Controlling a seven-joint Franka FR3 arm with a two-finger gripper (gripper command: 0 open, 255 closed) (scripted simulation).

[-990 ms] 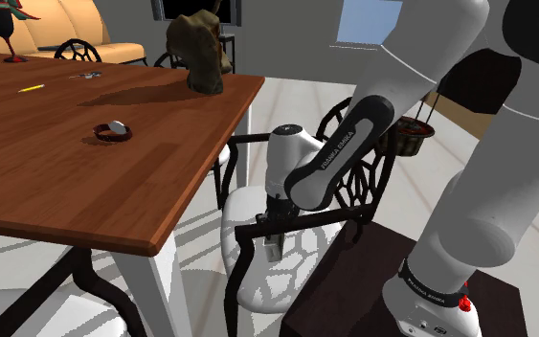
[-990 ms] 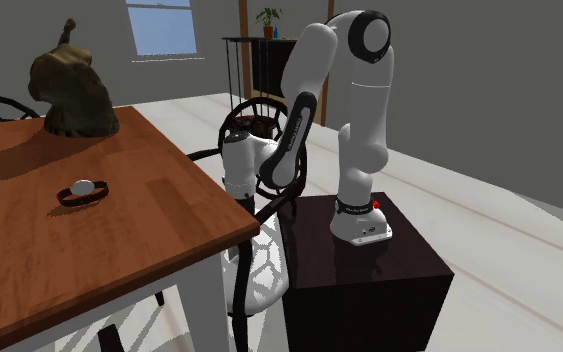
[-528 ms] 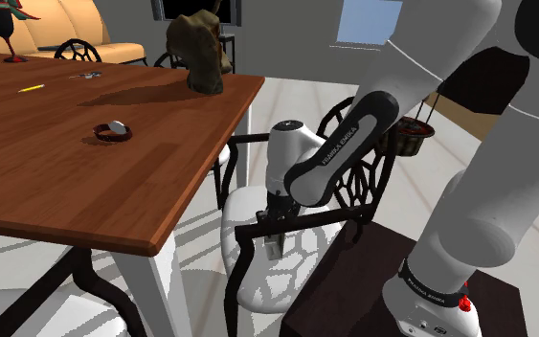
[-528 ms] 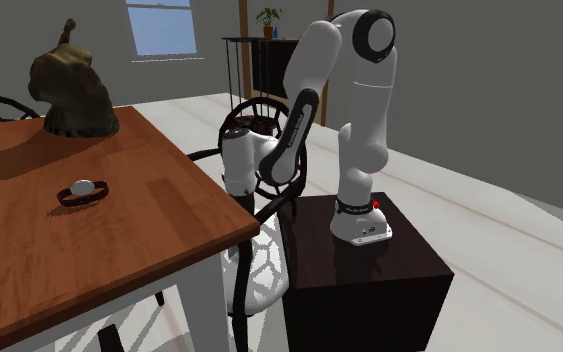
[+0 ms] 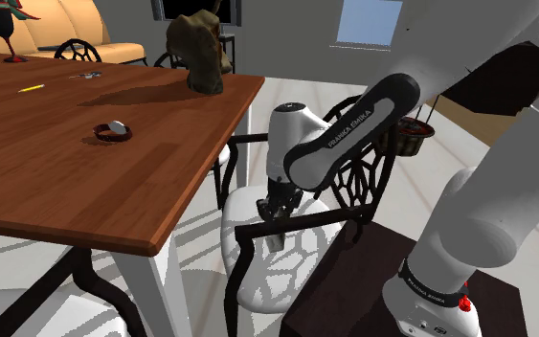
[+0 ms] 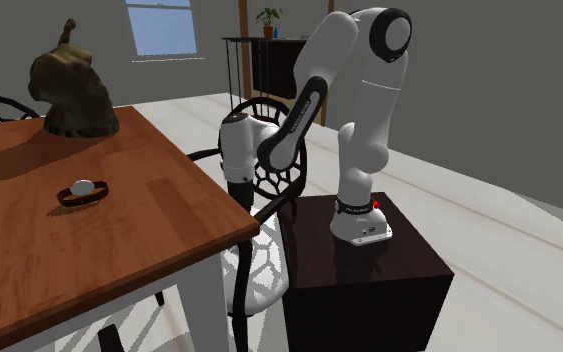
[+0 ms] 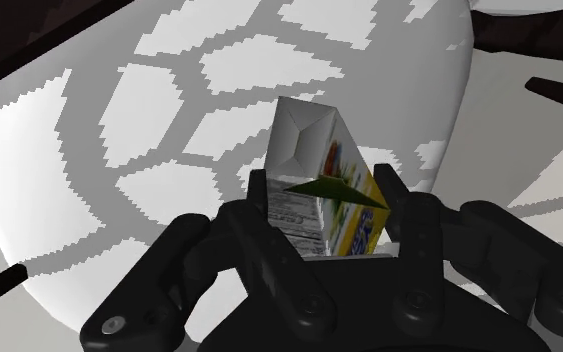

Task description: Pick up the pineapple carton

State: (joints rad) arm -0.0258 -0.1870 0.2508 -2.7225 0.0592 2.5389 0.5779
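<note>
The pineapple carton (image 7: 321, 190) is a small white box with yellow and green print and a gabled top. My black gripper (image 7: 324, 197) is shut on it, one finger on each side. In the shoulder view the gripper (image 5: 275, 228) points down beside the table's corner, with the carton (image 5: 274, 241) hanging from it just above the white chair seat (image 5: 246, 257). In the second exterior view the gripper (image 6: 241, 190) sits low behind the table's near corner, and the carton is hidden there.
The wooden table (image 5: 85, 182) carries a brown sculpture (image 5: 197, 53), a small dark ring with a white object (image 5: 112, 131) and a yellow pencil (image 5: 31, 88). The black metal chair back (image 5: 358, 182) stands close to the arm. The dark stand (image 5: 353, 287) is at lower right.
The arm has risen and swung slightly, lifting the held carton a little higher above the chair seat. The grip has not changed.
</note>
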